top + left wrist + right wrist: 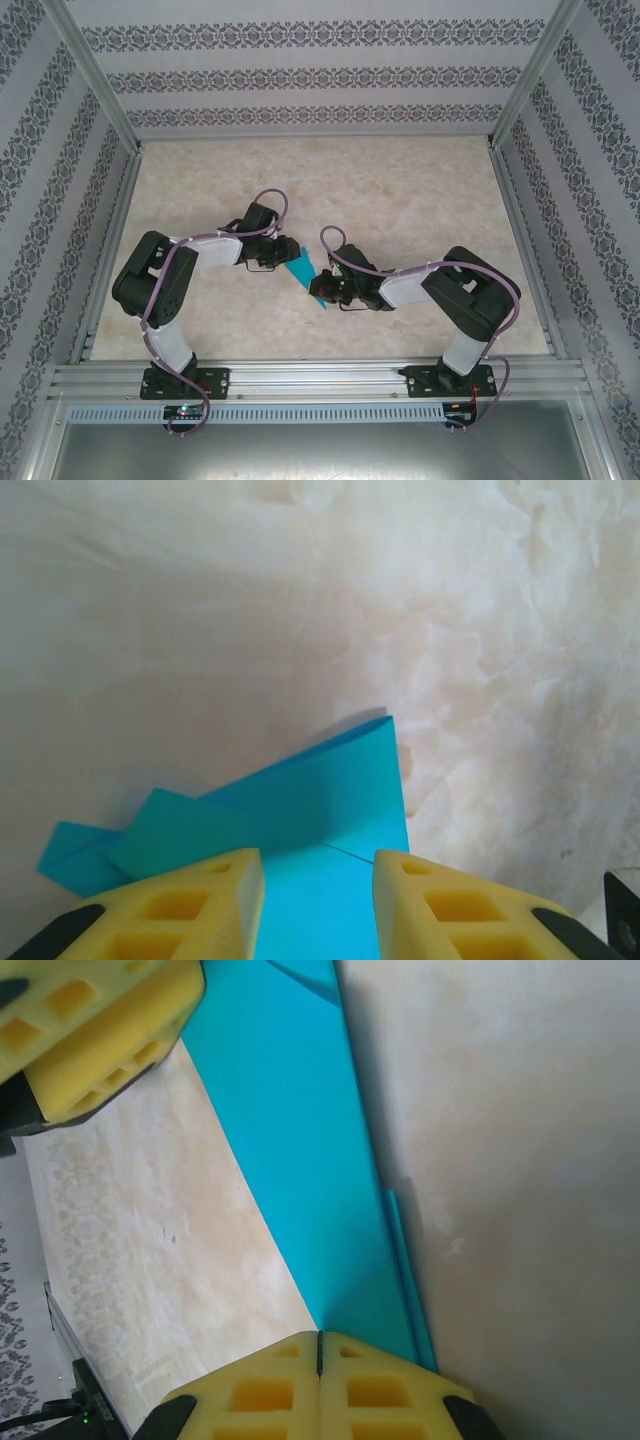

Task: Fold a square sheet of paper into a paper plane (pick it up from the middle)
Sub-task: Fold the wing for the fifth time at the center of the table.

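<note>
Pressed together at the bottom of the right wrist view, the yellow fingers point(260, 1390) of the right pincer point(320, 1345) are clamped on a narrow end of the sheet of paper point(290, 1130). Beneath both pincers spreads the pale marbled tabletop point(400, 190), with patterned walls point(320, 75) on three sides. The left arm point(165, 280) and the right arm point(460, 290) bend inward so that their pincers face each other, close together, with the paper between them. The teal-blue sheet is partly folded. From the right pincer it runs ahead as a long tapering band, with a shadow on the tabletop along its right edge. The left pincer point(318, 862) has its fingers apart. The paper lies in the gap between them and stretches ahead and to its left in overlapping layers with a crease. Whether those fingers touch the paper I cannot tell.
</note>
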